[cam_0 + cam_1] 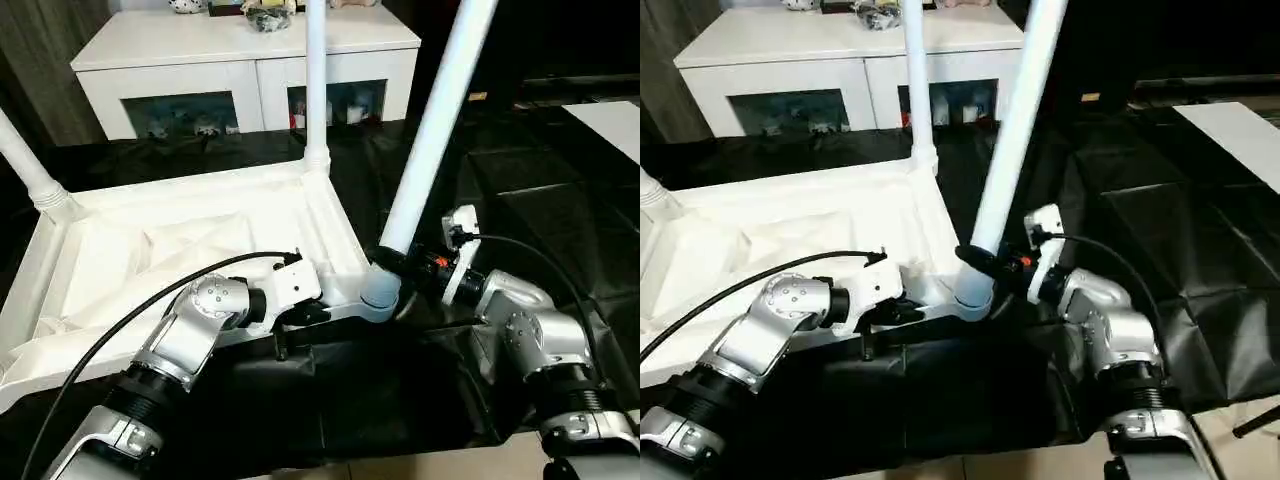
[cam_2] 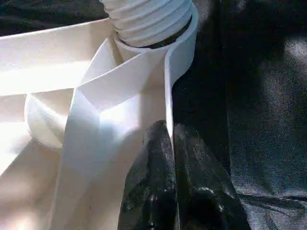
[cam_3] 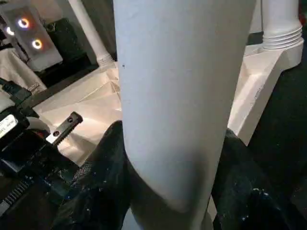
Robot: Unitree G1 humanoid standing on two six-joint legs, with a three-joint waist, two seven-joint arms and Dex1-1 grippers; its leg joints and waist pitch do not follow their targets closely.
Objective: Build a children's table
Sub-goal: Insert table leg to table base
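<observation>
The children's table lies upside down, its white square top (image 1: 180, 250) showing ribs on a black sheet. One leg (image 1: 316, 80) stands upright in the far corner socket, and another leg (image 1: 25, 165) rises at the left corner. A third leg (image 1: 440, 120) leans right, its lower end at the near right corner socket (image 1: 380, 287). My right gripper (image 1: 392, 258) is shut on this leg just above the socket; in the right wrist view the tube (image 3: 172, 96) sits between both black fingers. My left gripper (image 1: 318, 300) is shut on the top's thin rim (image 2: 169, 86) beside that socket.
A white cabinet (image 1: 245, 60) with dark glass doors stands behind the table. A flat white board (image 1: 610, 120) lies at the far right. A black sheet (image 1: 520, 170) covers the surface around and in front of the top. A black cable (image 1: 120, 320) loops over my left forearm.
</observation>
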